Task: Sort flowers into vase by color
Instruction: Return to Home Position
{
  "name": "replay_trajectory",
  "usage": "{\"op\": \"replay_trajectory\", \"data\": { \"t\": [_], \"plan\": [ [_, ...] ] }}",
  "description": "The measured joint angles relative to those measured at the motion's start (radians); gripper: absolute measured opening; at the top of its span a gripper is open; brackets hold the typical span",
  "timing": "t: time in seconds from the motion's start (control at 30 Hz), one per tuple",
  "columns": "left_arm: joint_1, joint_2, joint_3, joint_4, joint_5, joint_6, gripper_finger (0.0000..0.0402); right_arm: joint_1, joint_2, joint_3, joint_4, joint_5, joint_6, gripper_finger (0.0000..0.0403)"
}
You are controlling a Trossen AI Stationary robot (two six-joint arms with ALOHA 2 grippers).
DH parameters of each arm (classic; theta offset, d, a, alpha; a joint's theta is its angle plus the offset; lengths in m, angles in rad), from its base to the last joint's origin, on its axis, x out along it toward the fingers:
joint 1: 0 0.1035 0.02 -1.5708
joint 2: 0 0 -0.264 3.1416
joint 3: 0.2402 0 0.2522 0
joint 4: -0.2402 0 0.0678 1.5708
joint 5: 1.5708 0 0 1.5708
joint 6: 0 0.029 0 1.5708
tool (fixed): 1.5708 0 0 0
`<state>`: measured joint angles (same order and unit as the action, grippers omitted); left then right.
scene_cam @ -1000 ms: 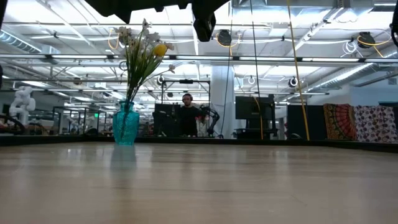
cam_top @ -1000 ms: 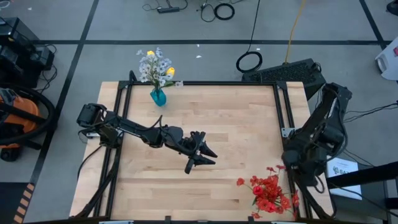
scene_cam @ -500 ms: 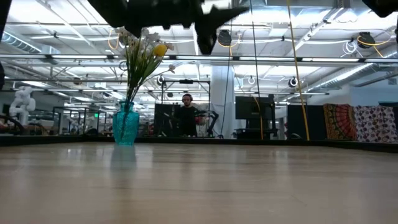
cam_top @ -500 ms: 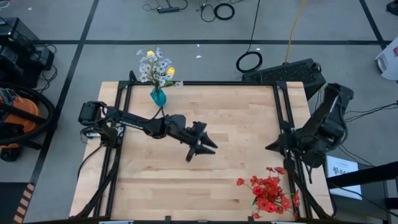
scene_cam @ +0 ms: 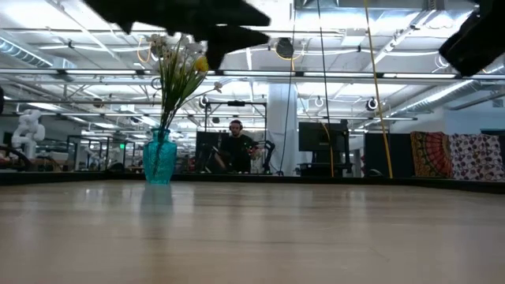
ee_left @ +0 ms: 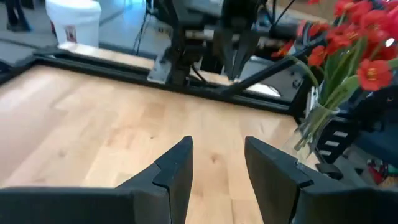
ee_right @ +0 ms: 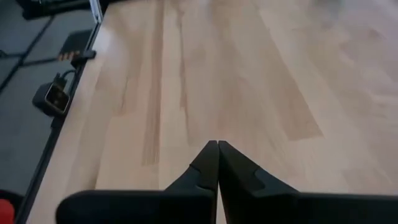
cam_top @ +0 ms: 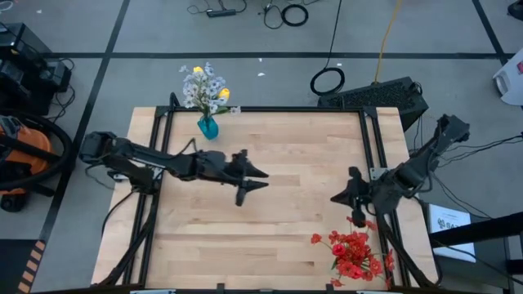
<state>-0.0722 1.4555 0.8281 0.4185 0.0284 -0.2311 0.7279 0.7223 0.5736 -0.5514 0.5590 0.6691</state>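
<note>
Left gripper (cam_top: 248, 175) has pulled back leftward, jaws apart and empty, near the small teal translucent vase (cam_top: 207, 127) of white and yellow flowers (cam_top: 204, 86) at the far left of the wooden counter (cam_top: 310, 155). Right gripper (cam_top: 341, 196), pinched shut, swung inward just behind the red flowers (cam_top: 353, 251) at near right. I'd retract slowly, clearing both bouquets.

Free for you: bare table (cam_top: 310, 143) from centre to far-right corner | far-left edge: vase (cam_top: 207, 127) with tall white and yellow flowers (cam_top: 204, 86) bars your way | near-right corner: red flowers (cam_top: 353, 251) | left gripper (cam_top: 261, 179) over mid-table, right gripper (cam_top: 336, 197) near red flowers
</note>
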Motion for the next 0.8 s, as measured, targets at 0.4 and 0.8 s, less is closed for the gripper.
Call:
{"op": "replay_trajectory", "data": {
  "t": [0.4,0.8],
  "plan": [
    [0.017,-0.444,-0.480,0.155,-0.081,-0.019,0.0150,-0.214,-0.058,-0.098,0.265,-0.113,-0.164,0.0000],
    [0.086,-0.826,-0.762,0.204,-0.019,-0.026,0.0150,-0.399,-0.037,-0.098,0.327,-0.199,-0.233,0.0000]
  ]
}}
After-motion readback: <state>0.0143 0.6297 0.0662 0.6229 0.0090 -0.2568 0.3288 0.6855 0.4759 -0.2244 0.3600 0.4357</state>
